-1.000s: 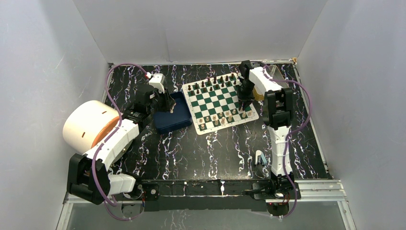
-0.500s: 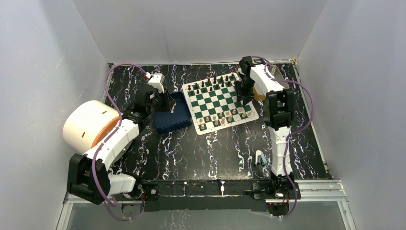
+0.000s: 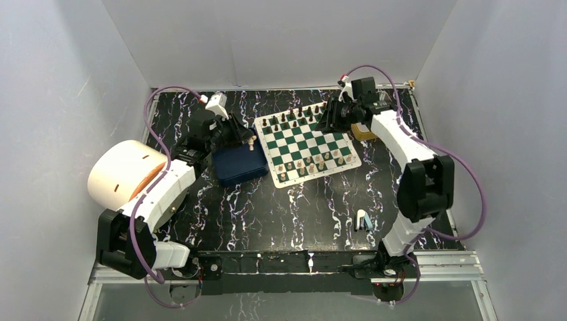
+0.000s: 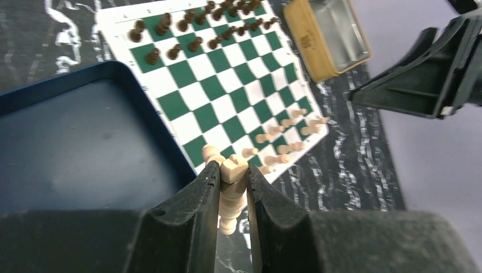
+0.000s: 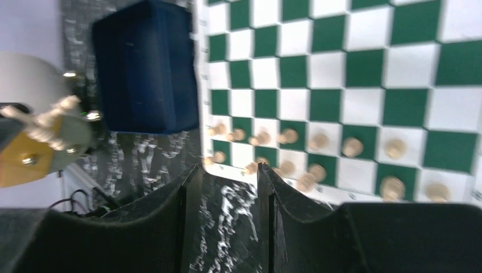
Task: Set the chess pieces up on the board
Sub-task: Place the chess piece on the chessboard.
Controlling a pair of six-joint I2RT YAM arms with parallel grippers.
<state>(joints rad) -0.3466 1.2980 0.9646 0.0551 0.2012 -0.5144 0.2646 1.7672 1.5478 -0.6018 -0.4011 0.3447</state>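
Cream turned-wood chess piece (image 4: 231, 196) is pinched by the left gripper (image 4: 232, 168), black jaws nearly closed; right gripper (image 5: 227, 168) stands part-open, holding nothing.

We see the green-white board (image 3: 306, 138) lying flat, slightly skewed — cream chess pieces (image 3: 314, 162) upright in its two near rows; one cream piece (image 4: 230, 205) pinched in the left pincer (image 4: 232, 170), just left of it.

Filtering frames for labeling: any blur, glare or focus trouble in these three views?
Right wrist view: motion blur; the board squares smear and the pale pieces are soft blobs. Left wrist view: mostly sharp, the pale piece pinched in the left gripper reads clearly; its near fingers are dark and soft. Top view: even light, sharp, no obvious glare, but the pieces are tiny.
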